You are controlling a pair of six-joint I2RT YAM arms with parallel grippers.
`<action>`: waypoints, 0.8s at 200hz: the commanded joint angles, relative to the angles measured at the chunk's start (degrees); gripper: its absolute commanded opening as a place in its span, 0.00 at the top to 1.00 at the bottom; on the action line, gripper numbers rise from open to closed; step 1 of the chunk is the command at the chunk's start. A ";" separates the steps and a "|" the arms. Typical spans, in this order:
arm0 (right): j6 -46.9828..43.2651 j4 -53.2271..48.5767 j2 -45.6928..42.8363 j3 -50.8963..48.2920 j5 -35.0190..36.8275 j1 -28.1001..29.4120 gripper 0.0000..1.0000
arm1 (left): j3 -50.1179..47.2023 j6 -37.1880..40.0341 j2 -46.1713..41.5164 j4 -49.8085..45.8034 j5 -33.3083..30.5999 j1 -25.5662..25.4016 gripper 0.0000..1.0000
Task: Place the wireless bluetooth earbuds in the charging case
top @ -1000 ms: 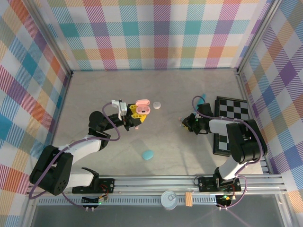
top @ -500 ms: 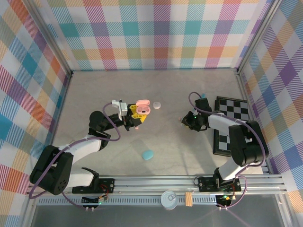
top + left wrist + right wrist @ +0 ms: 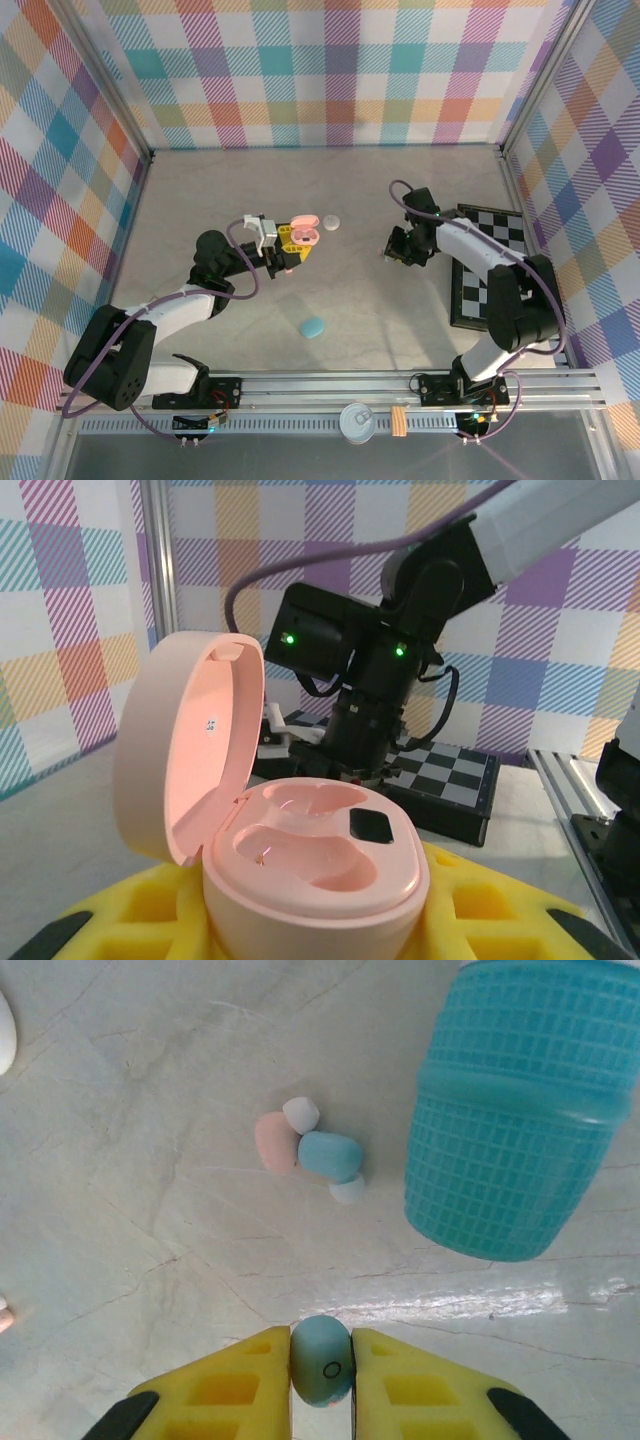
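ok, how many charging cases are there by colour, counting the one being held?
pink case: 1 (lid open)
white case: 1
teal case: 1
Total: 3

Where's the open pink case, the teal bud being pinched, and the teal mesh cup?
Open pink plastic case (image 3: 310, 880): left wrist view, base front.
Pinched teal plastic earbud (image 3: 322, 1358): right wrist view, rounded body.
Teal mesh cup (image 3: 510, 1130): right wrist view, side wall.
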 commanded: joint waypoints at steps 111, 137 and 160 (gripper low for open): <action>-5.41 -18.78 10.33 13.76 4.60 2.92 0.82 | 1.23 7.10 -1.27 -7.21 -1.65 0.75 0.71; -5.16 -19.27 10.06 14.39 3.82 2.95 0.82 | 1.90 8.82 -0.37 -9.78 -3.38 0.70 0.71; -5.69 -20.63 10.71 15.06 4.32 2.97 0.82 | 2.20 9.25 0.23 -10.05 -3.46 0.67 0.71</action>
